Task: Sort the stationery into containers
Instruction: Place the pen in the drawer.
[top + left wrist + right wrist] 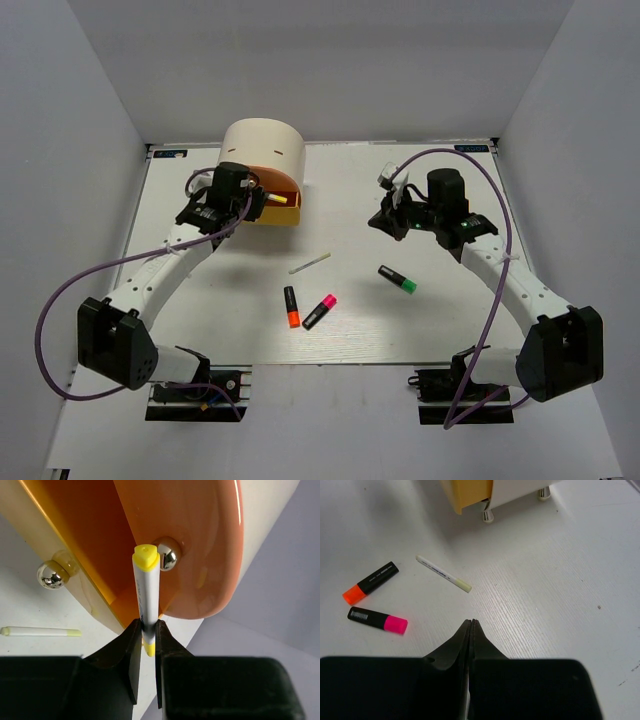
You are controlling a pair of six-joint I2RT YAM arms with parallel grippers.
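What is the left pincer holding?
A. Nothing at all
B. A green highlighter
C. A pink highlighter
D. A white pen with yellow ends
D: in the left wrist view, the left pincer is shut on a white pen with yellow ends, which stands up between its fingers.

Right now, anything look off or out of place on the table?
Nothing spilled or damaged. Only oddity: the right gripper is shut on nothing above the table, while the green-capped highlighter lies loose. The left gripper grips a yellow-capped pen by the orange drawer.
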